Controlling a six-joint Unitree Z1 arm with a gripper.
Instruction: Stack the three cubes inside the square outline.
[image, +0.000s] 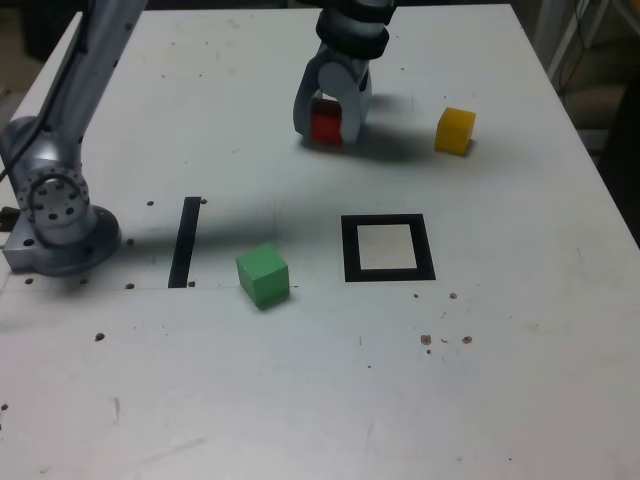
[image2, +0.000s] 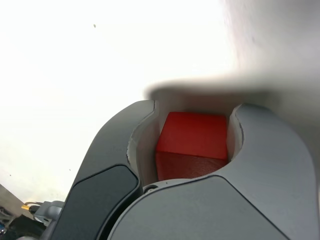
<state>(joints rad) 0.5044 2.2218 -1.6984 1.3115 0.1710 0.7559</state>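
Nearest us lies the green cube (image: 263, 275), just left of the empty square outline (image: 388, 248) in the exterior view. Far back, our gripper (image: 331, 122) has closed snugly on the red cube (image2: 192, 142) (first to go in, we judge); the yellow cube (image: 455, 130) waits to its right.
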